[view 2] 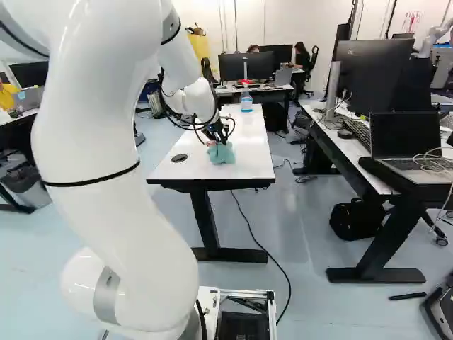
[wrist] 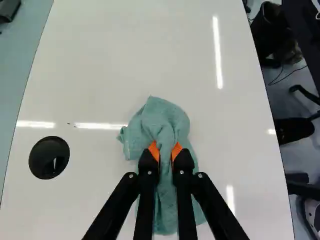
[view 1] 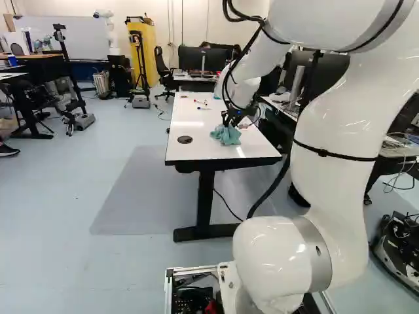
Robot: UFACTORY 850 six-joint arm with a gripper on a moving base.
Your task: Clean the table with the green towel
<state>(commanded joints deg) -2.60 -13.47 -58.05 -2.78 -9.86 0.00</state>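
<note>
My gripper (view 1: 232, 120) reaches down over the near part of the white table (view 1: 203, 149). Under it the green towel (view 1: 226, 134) lies bunched on the tabletop. In the wrist view the gripper (wrist: 166, 151) has its orange pads pressed against the towel (wrist: 161, 120) from two sides, with a fold of cloth pinched between them. The cloth spreads out ahead of the fingers and back beneath them. The right base view shows the towel (view 2: 221, 154) resting on the table near its front edge.
A round black grommet (wrist: 49, 157) lies beside the towel. Farther along the table are markers (view 1: 201, 103) and a spray bottle (view 2: 245, 98). A desk with a laptop (view 2: 407, 145) and monitors stands to the right. Another robot (view 1: 108, 29) is far back.
</note>
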